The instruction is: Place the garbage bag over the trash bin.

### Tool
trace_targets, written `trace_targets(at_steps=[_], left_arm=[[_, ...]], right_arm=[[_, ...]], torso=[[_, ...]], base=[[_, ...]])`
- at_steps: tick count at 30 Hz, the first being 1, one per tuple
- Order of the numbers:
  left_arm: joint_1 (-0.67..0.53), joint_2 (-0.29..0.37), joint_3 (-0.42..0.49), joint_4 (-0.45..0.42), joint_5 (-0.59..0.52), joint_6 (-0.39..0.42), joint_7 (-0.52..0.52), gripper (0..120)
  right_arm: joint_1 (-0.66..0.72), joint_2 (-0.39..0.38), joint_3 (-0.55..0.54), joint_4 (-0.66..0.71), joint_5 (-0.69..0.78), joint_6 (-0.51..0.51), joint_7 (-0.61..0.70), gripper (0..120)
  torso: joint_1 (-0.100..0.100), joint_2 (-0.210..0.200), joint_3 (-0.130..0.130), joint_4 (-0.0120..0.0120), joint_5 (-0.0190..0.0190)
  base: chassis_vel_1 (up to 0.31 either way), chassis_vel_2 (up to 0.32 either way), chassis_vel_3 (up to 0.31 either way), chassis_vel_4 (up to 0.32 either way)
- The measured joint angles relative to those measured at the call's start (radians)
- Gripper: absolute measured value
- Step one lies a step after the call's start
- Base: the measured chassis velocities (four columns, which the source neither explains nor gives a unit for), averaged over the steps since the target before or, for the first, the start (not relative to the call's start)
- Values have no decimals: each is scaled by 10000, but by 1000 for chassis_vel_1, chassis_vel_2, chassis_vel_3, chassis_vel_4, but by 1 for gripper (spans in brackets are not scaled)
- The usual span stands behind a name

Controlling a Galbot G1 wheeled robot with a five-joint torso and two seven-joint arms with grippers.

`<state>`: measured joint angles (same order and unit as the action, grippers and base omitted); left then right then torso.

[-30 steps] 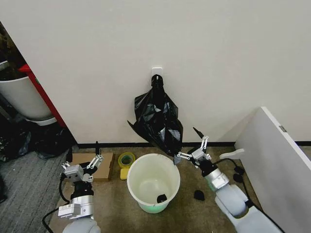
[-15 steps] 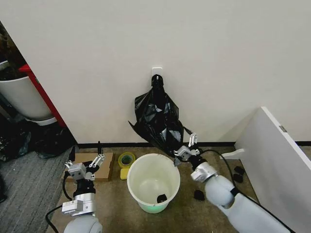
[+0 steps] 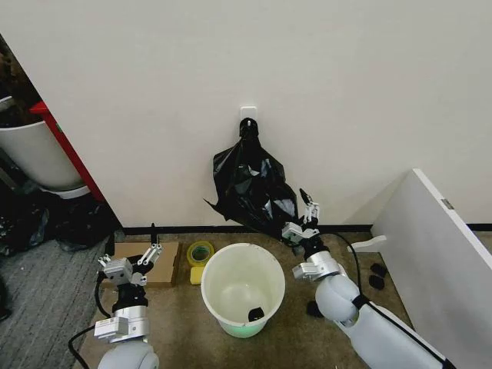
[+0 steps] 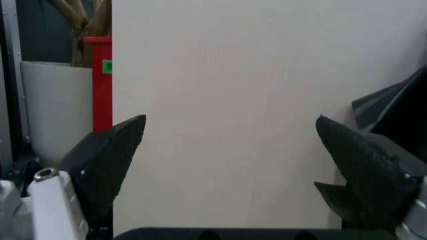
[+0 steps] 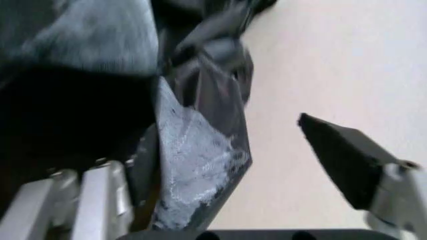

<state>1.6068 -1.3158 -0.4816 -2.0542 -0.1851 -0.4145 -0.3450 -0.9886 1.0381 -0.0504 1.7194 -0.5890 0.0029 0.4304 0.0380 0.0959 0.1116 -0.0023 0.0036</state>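
Observation:
The trash bin (image 3: 223, 296), a round cream-white bucket with a pale green base, stands on the floor between my arms, with a small black scrap on its bottom. Behind it a bundle of black bags (image 3: 250, 184) hangs from a wall hook. I cannot pick out a single garbage bag from the bundle. My right gripper (image 3: 307, 209) is open at the bundle's lower right edge. In the right wrist view a crinkled flap of black plastic (image 5: 193, 150) lies between the spread fingers of the right gripper (image 5: 220, 165). My left gripper (image 3: 147, 252) (image 4: 233, 165) waits open, low to the left of the bin.
A cardboard piece (image 3: 165, 265) and a yellow-green tape roll (image 3: 201, 251) lie left of the bin. A white board (image 3: 438, 246) leans at the right, with small black objects (image 3: 315, 309) on the floor near it. A white tub with a red frame (image 3: 34, 154) stands far left.
My right gripper has moved from beside the bin's rim towards the wall, up to the hanging bundle's lower right edge, and the plastic there has shifted slightly. The left arm has barely moved.

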Motion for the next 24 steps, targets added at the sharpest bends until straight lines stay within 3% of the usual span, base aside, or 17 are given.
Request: trace_targets(at_steps=[1, 4, 9, 13, 17, 19, 23, 24], left_arm=[[23, 0, 3, -15, 10, -6, 0, 100], [65, 7, 4, -40, 17, -16, 0, 100], [121, 68, -38, -65, 17, -41, 0, 100], [141, 95, -58, -65, -1, -61, -18, 100], [120, 135, -73, 5, -27, -90, -33, 100], [49, 212, -75, 37, -108, -105, -35, 100], [-206, 600, 9, -57, -807, -231, 231, 100], [-206, 600, 9, -57, -807, -231, 231, 100]], right_arm=[[31, 76, 42, -4, 49, 273, -20, 66], [93, 199, 50, -8, 202, 558, -13, 59], [290, 440, 44, -174, 385, 591, 42, 36], [296, 518, 89, -163, 899, 720, 36, 23], [230, 583, 84, 45, 2187, 1058, -93, 12], [146, 621, -18, 391, 3922, 1149, -186, 2], [11, 713, -284, 1244, 6889, 1153, -177, 0], [11, 713, -284, 1244, 6889, 1153, -177, 0]], torso=[[0, 0, 0, 0, -1], [0, 0, 0, 0, 0], [0, 0, 0, 1, 0], [0, 0, 0, 0, -1], [0, 0, 0, 0, -1], [0, 0, 0, 0, -1], [0, 0, -1, 1, -2], [0, 0, -1, 1, -2]], base=[[0, 0, 0, 0], [0, 0, 0, 0], [0, 0, 0, 0], [0, 0, 0, 0], [0, 0, 0, 0], [0, 0, 0, 0], [0, 0, 0, 0], [0, 0, 0, 0]])
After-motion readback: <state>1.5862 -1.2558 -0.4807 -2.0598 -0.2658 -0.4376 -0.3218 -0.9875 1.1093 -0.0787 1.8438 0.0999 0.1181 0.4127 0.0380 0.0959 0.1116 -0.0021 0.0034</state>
